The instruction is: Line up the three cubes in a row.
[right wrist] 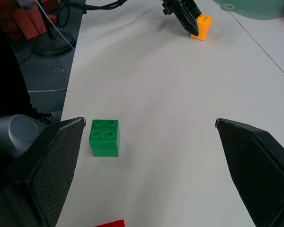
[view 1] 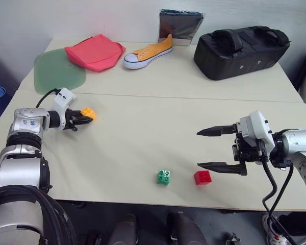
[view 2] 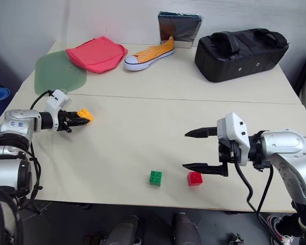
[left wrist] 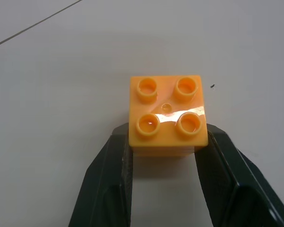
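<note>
Three cubes sit on our desk, and two of them lie close to its near edge: the green cube and the red cube rest just beside each other at about 6 o'clock, apart but near, with only a narrow strip of desk between them and the drop. The middle of the desk is bare, leaving wide room between these two and the orange cube, which lies well apart at about 9 o'clock, near the left edge.

At the far side, from 10 to 2 o'clock, we see a green mat, a red cloth, a sneaker, a silver pouch leaning on the wall and a black bag; all stand well clear of the cubes, beyond the seam across the desk.

Our left hand has its two black fingers closed on the orange cube, pressing its opposite sides, studs up.

Our right hand hangs over the desk at about 4 o'clock with its fingers spread wide and holding nothing; its lower finger is just beside the red cube.
</note>
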Action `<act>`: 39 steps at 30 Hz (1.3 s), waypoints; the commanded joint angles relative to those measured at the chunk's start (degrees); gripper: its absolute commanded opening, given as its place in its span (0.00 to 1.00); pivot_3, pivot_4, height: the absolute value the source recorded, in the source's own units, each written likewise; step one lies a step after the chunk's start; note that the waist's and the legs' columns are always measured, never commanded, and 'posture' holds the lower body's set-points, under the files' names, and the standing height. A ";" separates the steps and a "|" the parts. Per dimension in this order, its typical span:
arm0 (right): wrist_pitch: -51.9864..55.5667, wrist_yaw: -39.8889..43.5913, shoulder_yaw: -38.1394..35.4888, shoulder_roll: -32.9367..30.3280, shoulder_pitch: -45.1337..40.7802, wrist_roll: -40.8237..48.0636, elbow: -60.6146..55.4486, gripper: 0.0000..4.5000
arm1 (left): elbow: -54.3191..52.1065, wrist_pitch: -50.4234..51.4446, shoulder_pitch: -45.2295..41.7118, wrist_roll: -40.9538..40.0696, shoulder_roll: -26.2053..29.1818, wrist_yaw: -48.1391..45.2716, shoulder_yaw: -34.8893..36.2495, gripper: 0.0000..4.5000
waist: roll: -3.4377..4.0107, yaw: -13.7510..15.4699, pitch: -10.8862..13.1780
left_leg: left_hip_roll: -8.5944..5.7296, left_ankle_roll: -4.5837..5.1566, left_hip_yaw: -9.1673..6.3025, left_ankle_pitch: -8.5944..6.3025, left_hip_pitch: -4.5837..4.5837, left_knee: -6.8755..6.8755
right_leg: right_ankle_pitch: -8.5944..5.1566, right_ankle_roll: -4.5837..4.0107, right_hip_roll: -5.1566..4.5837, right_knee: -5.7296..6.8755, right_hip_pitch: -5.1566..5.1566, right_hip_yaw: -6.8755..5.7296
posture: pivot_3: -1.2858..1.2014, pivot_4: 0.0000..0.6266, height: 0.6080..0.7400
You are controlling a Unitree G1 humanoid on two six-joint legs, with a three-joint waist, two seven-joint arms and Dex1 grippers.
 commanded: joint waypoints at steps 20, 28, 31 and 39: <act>-9.04 9.30 -0.73 -4.93 8.04 -4.58 -1.42 1.00 | -85.12 11.38 44.81 -14.27 5.42 -19.31 -6.04 0.33 | 0.04 0.20 -0.01 | 0.06 0.16 -0.15 -0.16 0.25 -0.06 | 0.00 -0.03 -0.09 -0.44 0.31 0.22 | 0.52 0.24 1.00; -9.84 10.15 -1.13 -5.57 9.74 -4.97 -1.92 1.00 | -84.17 11.78 41.19 -11.90 2.58 -15.27 -10.77 0.33 | 0.05 -0.08 -0.02 | 0.06 0.14 -0.14 -0.15 0.23 -0.07 | 0.00 -0.02 -0.02 -0.47 0.30 0.20 | 0.52 0.24 1.00; -10.21 10.17 -1.39 -5.74 10.79 -5.39 -2.05 1.00 | -82.55 10.54 39.91 -11.03 2.39 -14.55 -11.53 0.33 | 0.05 0.04 -0.02 | 0.06 0.14 -0.14 -0.14 0.23 -0.07 | 0.00 -0.02 -0.01 -0.46 0.30 0.19 | 0.52 0.24 1.00; -10.43 8.99 -1.93 -5.52 11.91 -5.29 -2.53 1.00 | -79.31 7.80 39.45 -11.68 4.31 -15.64 -10.12 0.33 | 0.05 0.03 -0.02 | 0.06 0.11 -0.14 -0.13 0.24 -0.05 | 0.00 -0.02 -0.02 -0.48 0.31 0.20 | 0.52 0.24 1.00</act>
